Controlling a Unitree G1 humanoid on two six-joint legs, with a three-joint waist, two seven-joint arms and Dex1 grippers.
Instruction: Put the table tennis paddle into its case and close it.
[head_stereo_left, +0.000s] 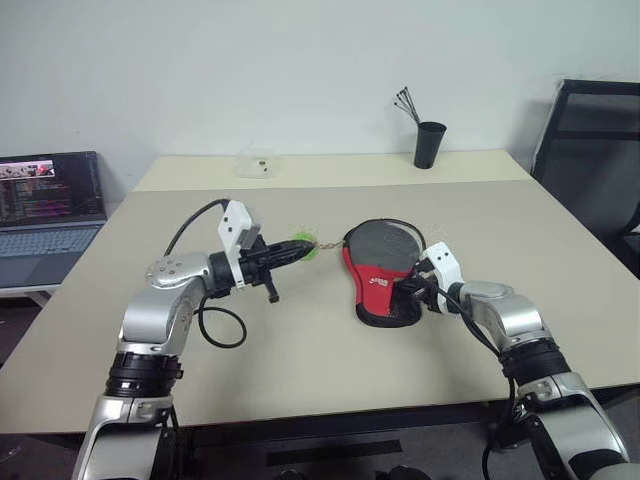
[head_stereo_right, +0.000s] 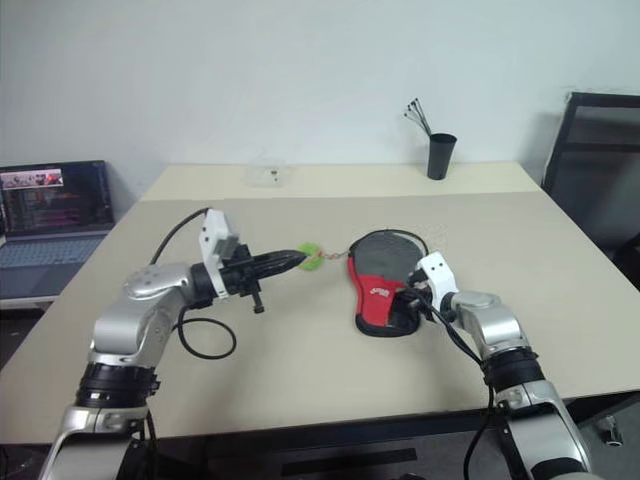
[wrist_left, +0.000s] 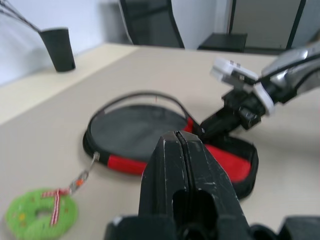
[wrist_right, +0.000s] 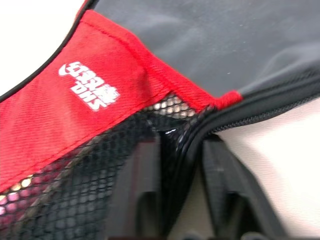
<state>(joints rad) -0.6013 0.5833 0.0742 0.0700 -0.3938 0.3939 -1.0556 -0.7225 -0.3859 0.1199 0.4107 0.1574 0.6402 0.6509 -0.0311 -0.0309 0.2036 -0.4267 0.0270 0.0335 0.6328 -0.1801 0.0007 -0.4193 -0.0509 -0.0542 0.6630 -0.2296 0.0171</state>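
Note:
The case (head_stereo_left: 380, 262) lies flat on the table, black on top with a red lower part and a white logo (wrist_right: 89, 86). The table tennis paddle is hidden. A green ring charm (wrist_left: 40, 213) lies on the table, chained to the case's zip at its left edge. My left gripper (head_stereo_left: 298, 250) hovers well above the table, shut (wrist_left: 176, 136) with nothing in it. My right gripper (head_stereo_left: 407, 291) is at the case's near right side. Its fingers (wrist_right: 137, 192) are closing on the black zip rim beside the mesh pocket.
A black cup (head_stereo_left: 430, 143) with thin sticks stands at the table's far edge. A small clear container (head_stereo_left: 258, 162) sits far left of it. An open laptop (head_stereo_left: 45, 215) is off the table's left side, and a black chair (head_stereo_left: 590, 140) stands at the right.

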